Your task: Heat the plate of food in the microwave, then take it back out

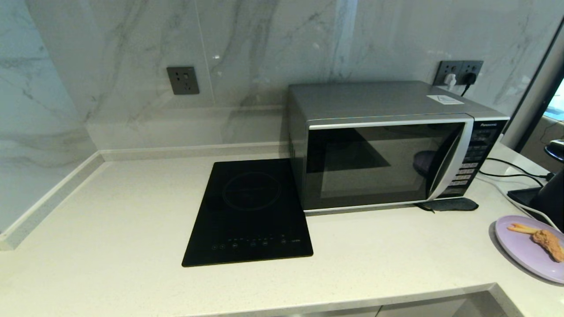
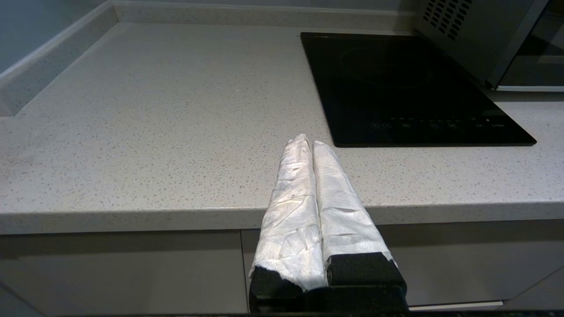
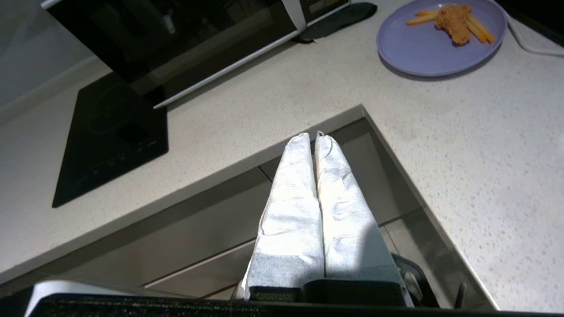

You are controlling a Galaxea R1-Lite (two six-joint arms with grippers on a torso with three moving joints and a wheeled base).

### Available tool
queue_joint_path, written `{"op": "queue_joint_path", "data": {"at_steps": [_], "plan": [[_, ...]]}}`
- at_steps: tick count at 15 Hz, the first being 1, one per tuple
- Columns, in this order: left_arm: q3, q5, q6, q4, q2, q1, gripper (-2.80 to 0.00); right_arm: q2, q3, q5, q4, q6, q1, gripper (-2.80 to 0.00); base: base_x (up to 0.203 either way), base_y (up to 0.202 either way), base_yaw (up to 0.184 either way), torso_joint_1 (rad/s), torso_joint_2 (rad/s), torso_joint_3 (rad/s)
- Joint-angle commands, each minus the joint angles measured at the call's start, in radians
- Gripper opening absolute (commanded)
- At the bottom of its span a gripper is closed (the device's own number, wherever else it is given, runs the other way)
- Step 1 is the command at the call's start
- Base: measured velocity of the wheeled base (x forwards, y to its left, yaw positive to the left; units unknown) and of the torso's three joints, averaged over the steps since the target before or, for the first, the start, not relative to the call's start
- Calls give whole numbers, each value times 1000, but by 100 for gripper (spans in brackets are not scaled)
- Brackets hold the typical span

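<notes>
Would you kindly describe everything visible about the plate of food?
The plate of food is a round, flat, lavender plate, smooth and matte. It lies level on the pale speckled counter, right of the closed microwave, near a white cable. On it lie a brown fried chicken piece and several orange fries. Neither gripper touches it.
</notes>
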Motion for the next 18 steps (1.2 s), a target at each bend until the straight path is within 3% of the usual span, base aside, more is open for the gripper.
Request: {"op": "queue_joint_path", "data": {"at_steps": [1, 6, 8, 12, 14, 18], "plan": [[0, 0, -1, 0, 2, 0, -280, -65, 2, 0, 39, 3, -1, -280, 0, 0, 0, 0, 0, 0], [0, 0, -1, 0, 2, 0, -280, -209, 23, -10, 43, -33, 18, -280, 0, 0, 0, 0, 0, 0], [0, 0, -1, 0, 2, 0, -280, -285, 78, -12, 45, -73, 20, -280, 0, 0, 0, 0, 0, 0], [0, 2, -1, 0, 2, 0, -280, -290, 227, -40, 15, -55, 20, -280, 0, 0, 0, 0, 0, 0], [0, 0, -1, 0, 2, 0, -280, -290, 374, -47, -149, -71, 20, -280, 0, 0, 0, 0, 0, 0], [0, 0, -1, 0, 2, 0, -280, -290, 683, -76, -554, -216, 20, -280, 0, 0, 0, 0, 0, 0]]}}
